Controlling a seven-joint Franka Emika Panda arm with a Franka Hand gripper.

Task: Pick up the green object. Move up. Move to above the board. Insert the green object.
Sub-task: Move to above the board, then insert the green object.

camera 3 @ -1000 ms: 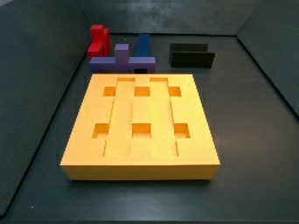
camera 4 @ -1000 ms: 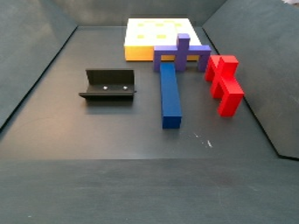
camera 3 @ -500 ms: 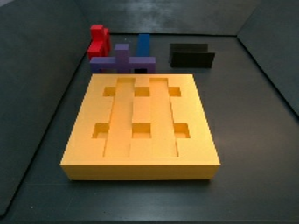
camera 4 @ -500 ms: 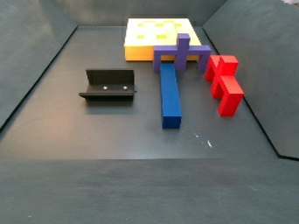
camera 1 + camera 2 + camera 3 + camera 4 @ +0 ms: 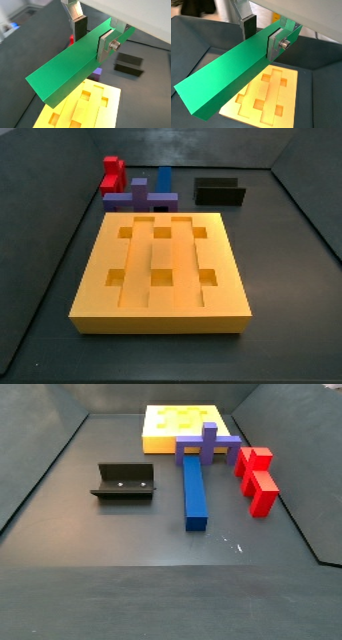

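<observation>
claw gripping green object, slanting over board

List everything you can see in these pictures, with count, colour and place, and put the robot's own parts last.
Board: one, orange-yellow, flat on the floor, six square holes.
Green bar: one, bright green, held above the board in both wrist views; not in the side views.
Blue bar: one, blue, lying on the floor, running out from the purple piece.
Purple piece: one, purple, at the board's edge.
Red block: one stepped piece, red, beside the blue bar.
Fixture: one, black, on the floor across the blue bar from the red block.
Tool: one, silver fingers with dark pads, shut on the green bar above the board.
</observation>
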